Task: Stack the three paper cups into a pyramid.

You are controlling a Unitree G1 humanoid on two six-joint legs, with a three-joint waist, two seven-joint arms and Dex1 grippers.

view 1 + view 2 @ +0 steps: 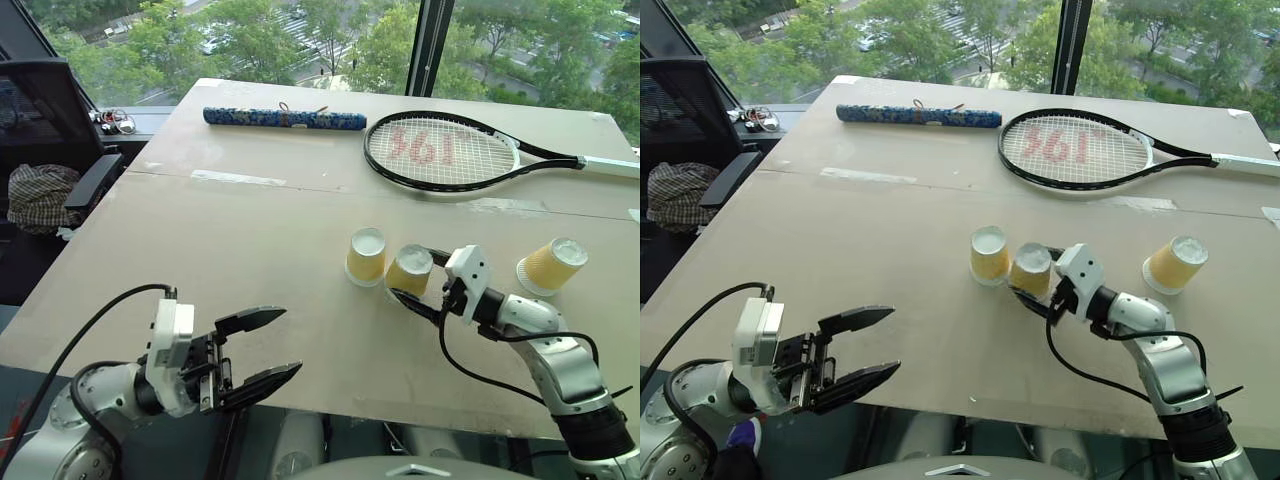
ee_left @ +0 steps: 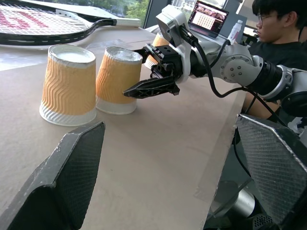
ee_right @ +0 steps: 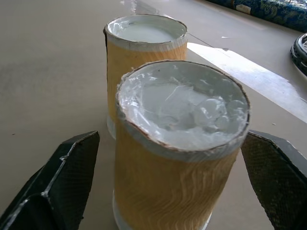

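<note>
Two of the paper cups stand upside down side by side at the table's middle right: one (image 1: 366,256) on the left, the other (image 3: 182,105) touching or nearly touching it. My right gripper (image 1: 408,275) is open and straddles this second cup, a finger (image 2: 149,86) on each side with a small gap. The third cup (image 1: 551,266) stands upside down farther right, apart from them. My left gripper (image 1: 265,350) is open with nothing in it, hanging at the table's front edge well left of the cups. No cup rests on top of another.
A tennis racket (image 1: 450,150) and a blue patterned roll (image 1: 285,118) lie at the far side of the table (image 1: 250,250). A black chair with a checked cloth (image 1: 40,195) stands at the left. A person (image 2: 273,28) sits by a laptop beyond the table's right end.
</note>
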